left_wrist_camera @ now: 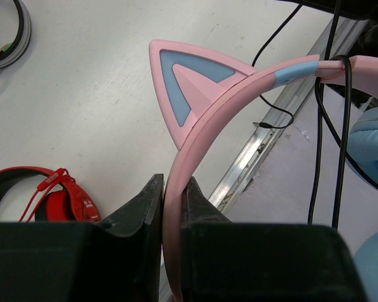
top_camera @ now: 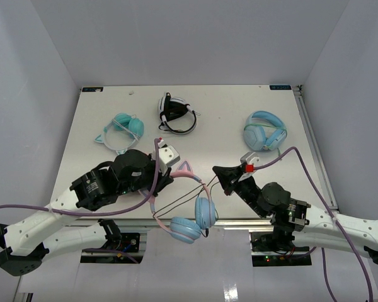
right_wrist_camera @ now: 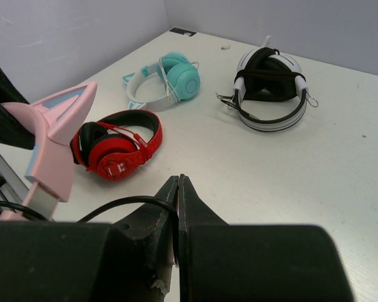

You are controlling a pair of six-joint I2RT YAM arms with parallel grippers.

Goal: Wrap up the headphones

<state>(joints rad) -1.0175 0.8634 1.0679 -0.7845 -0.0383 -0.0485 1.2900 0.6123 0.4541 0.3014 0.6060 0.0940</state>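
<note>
The headphones (top_camera: 195, 217) have a pink cat-eared headband (left_wrist_camera: 239, 85) and light blue ear cups (left_wrist_camera: 375, 145) that hang just past the table's near edge. My left gripper (left_wrist_camera: 173, 184) is shut on the pink headband below the cat ear and holds it above the table; in the top view it (top_camera: 162, 165) is left of the cat ear (top_camera: 186, 168). The thin black cable (left_wrist_camera: 346, 126) loops over the band. My right gripper (right_wrist_camera: 177, 180) is shut on the cable (right_wrist_camera: 123, 202); in the top view it (top_camera: 219, 177) is right of the headband.
Red headphones (right_wrist_camera: 116, 148) lie on the table under the left arm. A teal pair with a white band (top_camera: 123, 131), a black-and-white pair (top_camera: 175, 114) and an all-light-blue pair (top_camera: 264, 131) lie farther back. A metal rail (top_camera: 239, 221) edges the table's near side.
</note>
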